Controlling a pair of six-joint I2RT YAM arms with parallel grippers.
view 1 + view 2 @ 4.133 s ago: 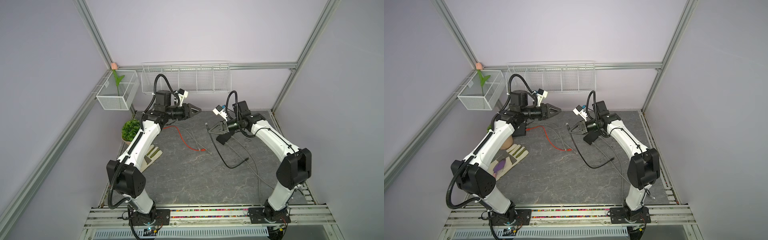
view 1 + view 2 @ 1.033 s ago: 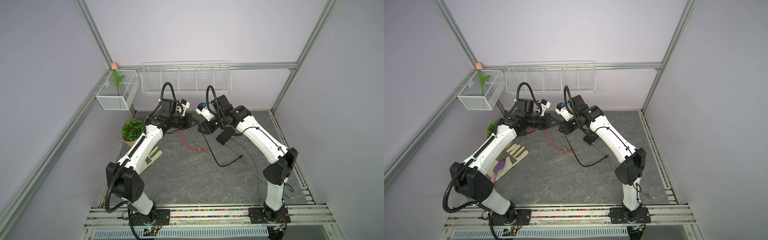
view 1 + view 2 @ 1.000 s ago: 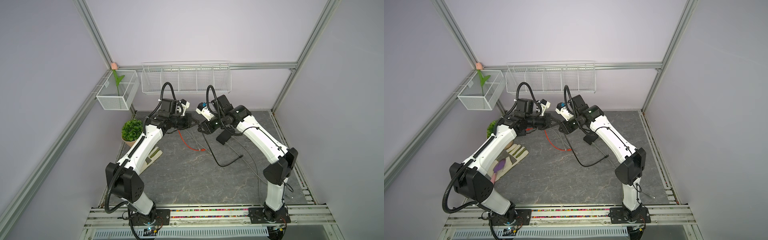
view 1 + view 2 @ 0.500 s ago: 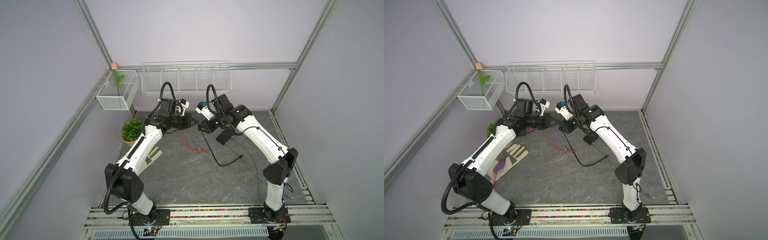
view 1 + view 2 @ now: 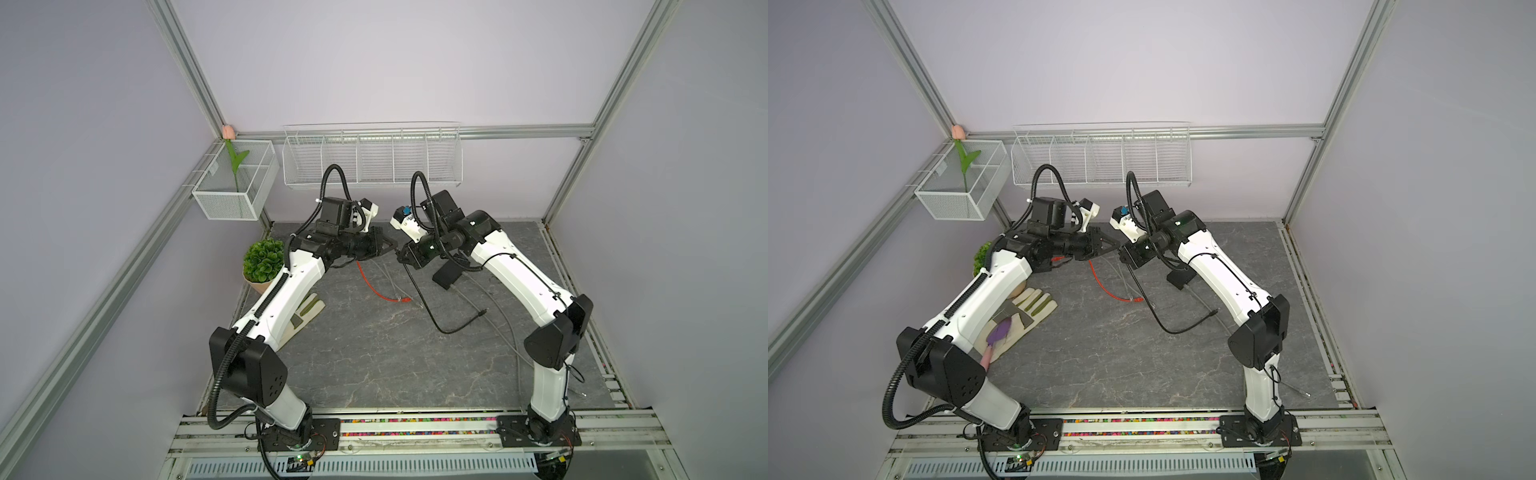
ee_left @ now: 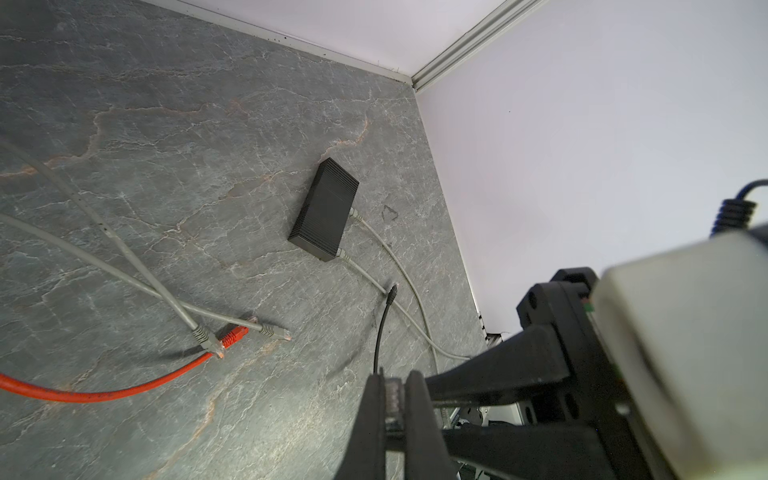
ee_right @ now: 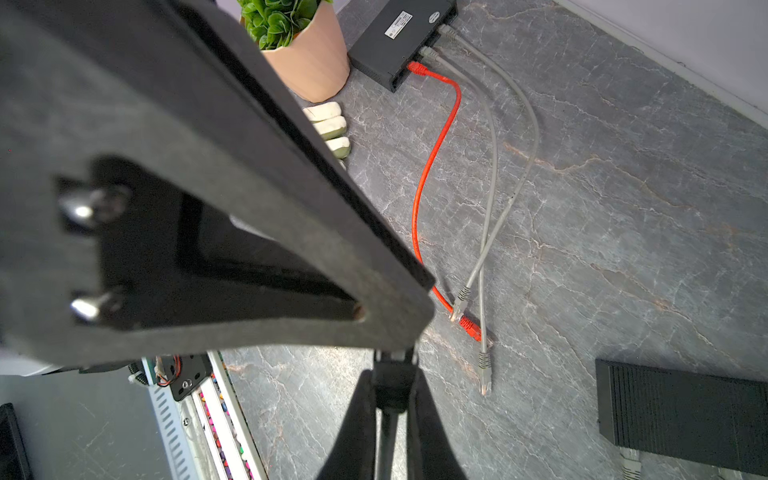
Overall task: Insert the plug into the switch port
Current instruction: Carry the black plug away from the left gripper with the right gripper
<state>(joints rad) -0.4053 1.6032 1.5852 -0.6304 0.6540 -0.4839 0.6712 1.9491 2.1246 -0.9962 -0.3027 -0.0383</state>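
Note:
Both grippers meet tip to tip in mid-air over the back of the table. My left gripper (image 6: pixel 392 390) is shut on the small plug (image 6: pixel 392 397) of the black cable (image 5: pixel 428 307). My right gripper (image 7: pixel 392 386) faces it, its jaws pressed on the plug's black boot (image 7: pixel 392 380). The cable hangs down and loops across the table. A black switch (image 7: pixel 390 39) with red and grey cables in its ports lies by the plant pot. The left arm hides it in both top views. A ribbed black box (image 5: pixel 450 272) with two grey cables sits under the right arm.
Loose red (image 6: pixel 235 334) and grey (image 6: pixel 274 331) cable ends cross on the grey stone-patterned table (image 5: pixel 374 353). A potted plant (image 5: pixel 263 262) and a work glove (image 5: pixel 1034 307) lie at the left. Wire baskets (image 5: pixel 372 166) hang on the back wall.
The left gripper's jaws have closed onto the plug held by the right gripper. Both arms have stayed almost still over the last second, after coming together at the middle.

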